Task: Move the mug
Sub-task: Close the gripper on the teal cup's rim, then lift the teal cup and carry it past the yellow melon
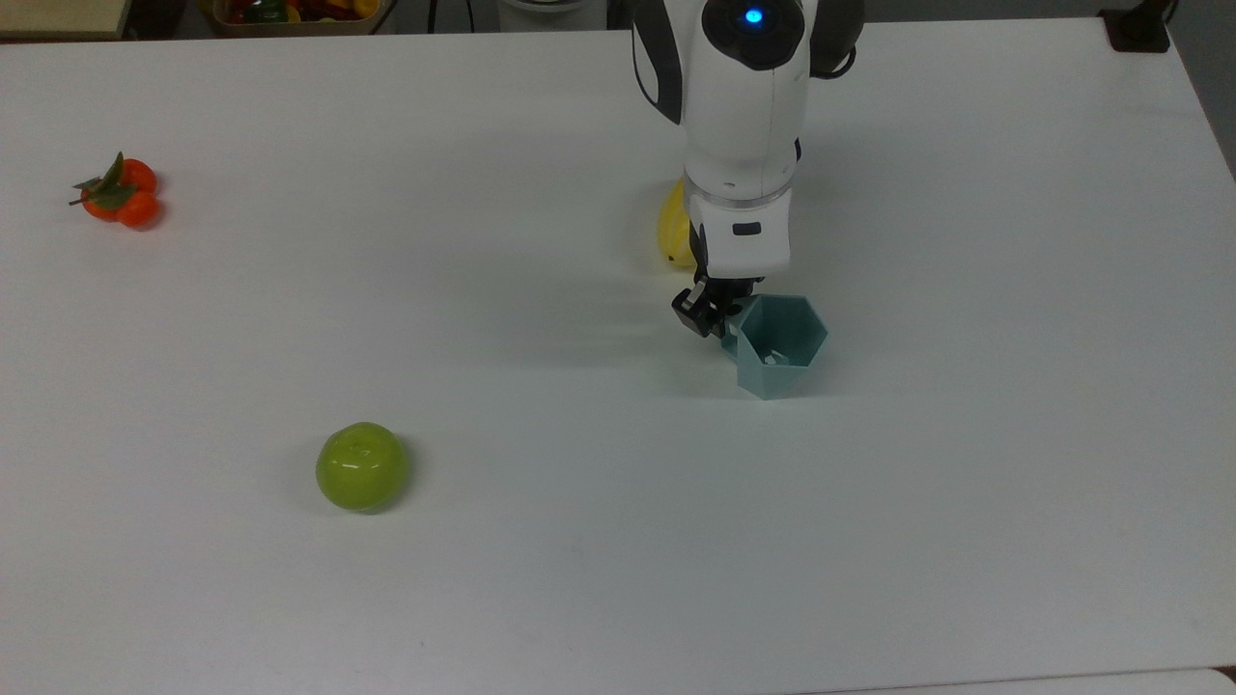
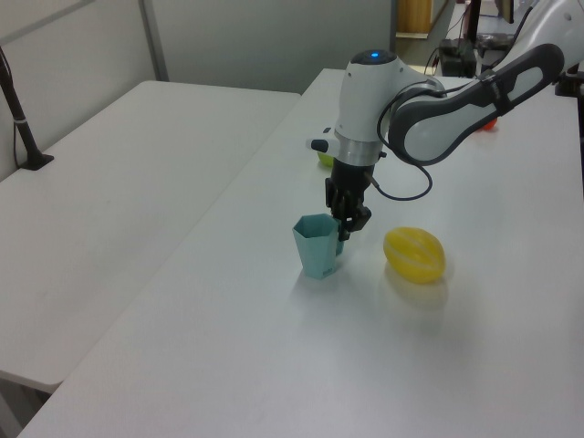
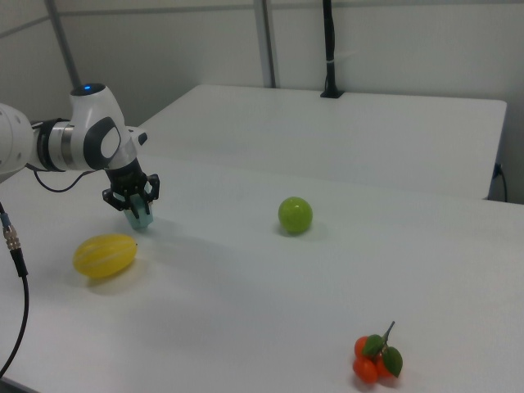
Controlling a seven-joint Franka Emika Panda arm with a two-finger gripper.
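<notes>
The pale teal mug stands upright on the white table, right of centre in the top view. My gripper points down at the mug's left side in the top view, where it covers the handle. Its fingers look closed on the handle. In the left view the gripper is at the mug's right side. In the right view the gripper sits over the mug, hiding most of it.
A yellow lemon-like fruit lies just behind the gripper, partly hidden by the arm. A green apple sits front left in the top view. Orange tangerines with leaves lie far left. A second table adjoins.
</notes>
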